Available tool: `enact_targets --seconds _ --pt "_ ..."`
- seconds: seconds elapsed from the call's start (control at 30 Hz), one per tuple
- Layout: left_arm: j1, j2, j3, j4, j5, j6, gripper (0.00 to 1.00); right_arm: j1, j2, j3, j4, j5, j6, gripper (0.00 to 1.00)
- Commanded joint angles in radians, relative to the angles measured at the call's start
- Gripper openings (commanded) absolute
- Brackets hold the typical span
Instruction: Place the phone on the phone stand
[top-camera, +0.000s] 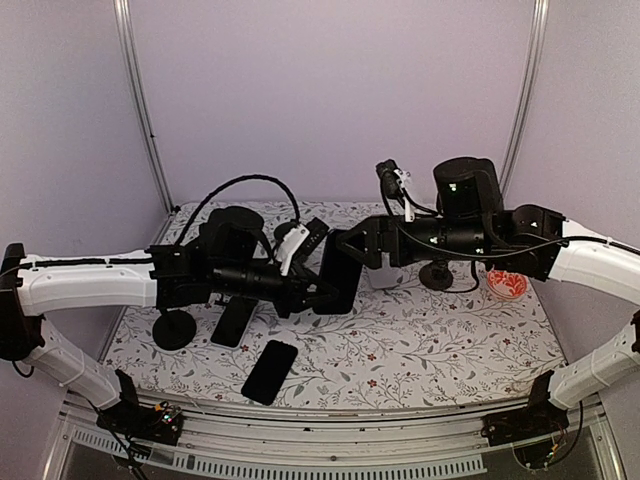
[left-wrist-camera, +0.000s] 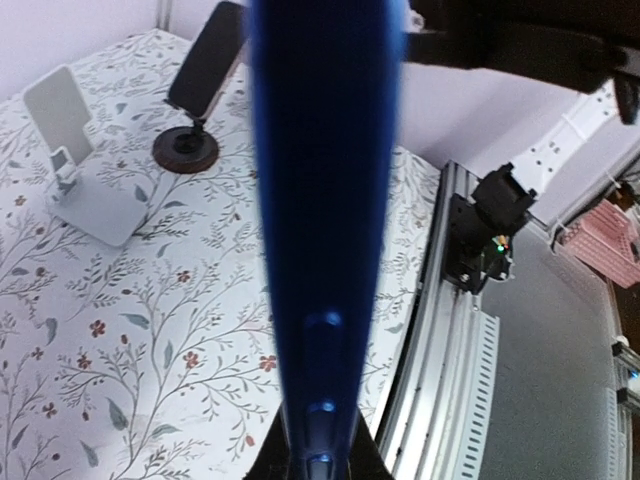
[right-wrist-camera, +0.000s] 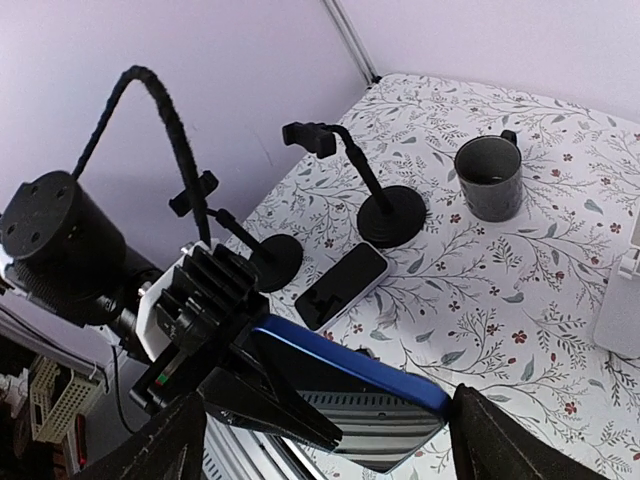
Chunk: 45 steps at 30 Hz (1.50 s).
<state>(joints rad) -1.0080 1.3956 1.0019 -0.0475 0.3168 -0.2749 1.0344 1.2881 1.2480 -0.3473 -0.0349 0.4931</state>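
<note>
Right wrist: blue phone (right-wrist-camera: 360, 400) aloft

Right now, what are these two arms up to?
Both arms meet at a blue-edged phone held above the table. The left gripper is clamped on it. The right gripper straddles it, but is not gripping it. The white phone stand has nothing on it.

Blue-edged phone (right-wrist-camera: 380, 425) in left hand (right-wrist-camera: 285, 395)
</note>
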Motion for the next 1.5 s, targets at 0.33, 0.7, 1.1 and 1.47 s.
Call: enact_targets --seconds 0.33,0.7,1.1,1.47 --pt "-0.009 -0.023 0.067 -0.001 -0.200 -0.125 0.00 0.010 0.137 0.142 -0.081 0.167 0.094 0.99" --pt "-0.008 -0.006 0.089 0.012 -0.179 -0.137 0.00 0.010 0.205 0.186 -0.055 0.147 0.065 0.99" --pt "-0.009 0.028 0.133 -0.005 -0.175 -0.143 0.00 0.010 0.254 0.217 -0.078 0.179 0.090 0.99" --pt "-0.015 0.045 0.130 -0.050 -0.215 -0.162 0.42 -0.013 0.225 0.188 -0.111 0.237 0.132 0.62"
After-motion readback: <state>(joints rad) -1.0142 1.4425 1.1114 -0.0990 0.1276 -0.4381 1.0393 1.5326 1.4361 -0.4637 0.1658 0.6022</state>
